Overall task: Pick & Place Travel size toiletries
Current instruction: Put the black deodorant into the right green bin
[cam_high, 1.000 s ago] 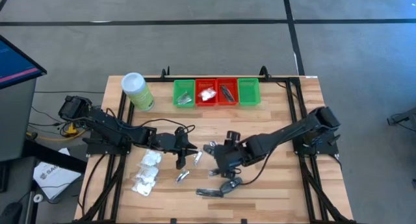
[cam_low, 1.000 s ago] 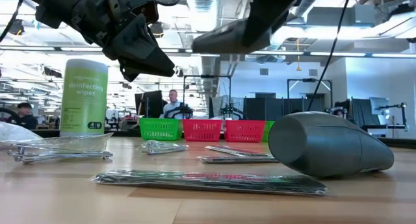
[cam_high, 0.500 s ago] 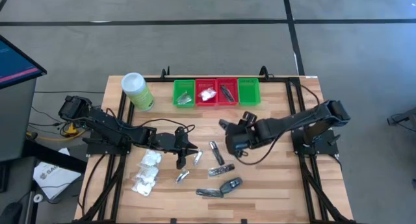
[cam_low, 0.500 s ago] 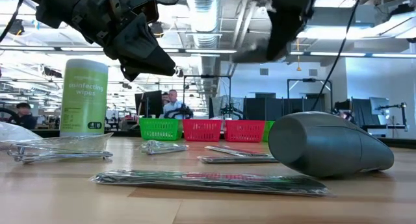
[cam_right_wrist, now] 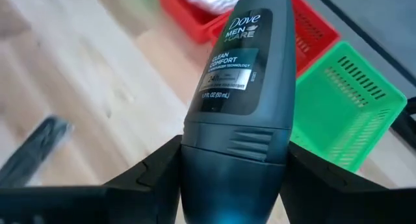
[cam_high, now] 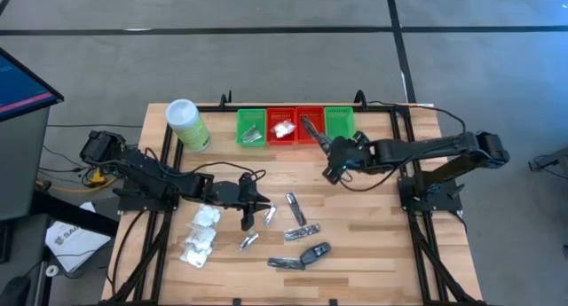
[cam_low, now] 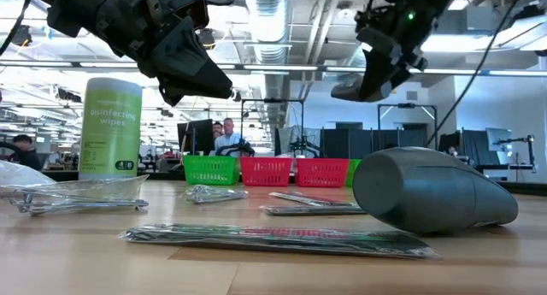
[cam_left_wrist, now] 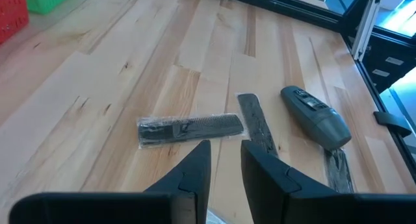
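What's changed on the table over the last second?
The right hand swung from the table's front middle up to the trays, carrying a dark deodorant bottle clamped between its fingers. The left hand, the comb and the second grey bottle stayed put.

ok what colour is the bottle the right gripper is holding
Dark grey, with white lettering on its label: the deodorant bottle shows best in the right wrist view.

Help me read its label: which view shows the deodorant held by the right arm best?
The right wrist view: the deodorant fills it, clamped in the right tool, label legible. The high view shows a small dark shape near the trays; the low view a silhouette; the left wrist view nothing.
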